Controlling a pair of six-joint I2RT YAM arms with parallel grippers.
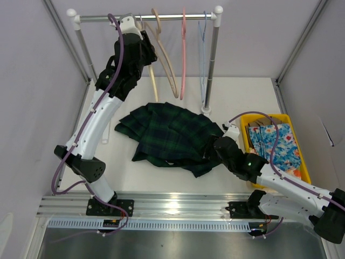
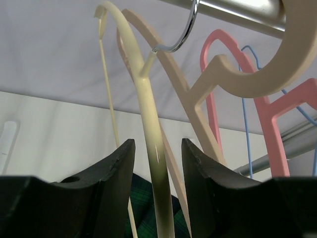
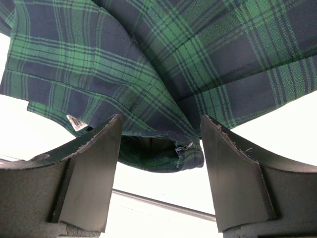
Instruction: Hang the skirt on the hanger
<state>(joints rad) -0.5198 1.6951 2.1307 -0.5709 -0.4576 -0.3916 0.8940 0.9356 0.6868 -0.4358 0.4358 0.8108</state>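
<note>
My L gripper (image 2: 157, 144) is hovering up at the silver metal rail (image 1: 161, 17), jaws spread and straddling the pale cream-yellow plastic hanger (image 2: 148, 109). It's 1 of 4 hanging there, w/ 1 tan hanger (image 2: 198, 114), 1 pink hanger (image 2: 271, 129) and 1 thin blue wire hanger (image 2: 246, 104). My R gripper (image 3: 161, 121) is sitting low, jaws also unclenched, w/ the hem of the 1 dark green-navy plaid pleated skirt (image 3: 148, 59) lying below them, crumpled on the white table (image 1: 161, 175).

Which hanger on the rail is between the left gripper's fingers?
The pale cream-yellow hanger, leftmost on the rail: its arm passes between the fingers of the left gripper. The tan hanger, the pink hanger and the blue hanger hang farther right, outside them.
</note>
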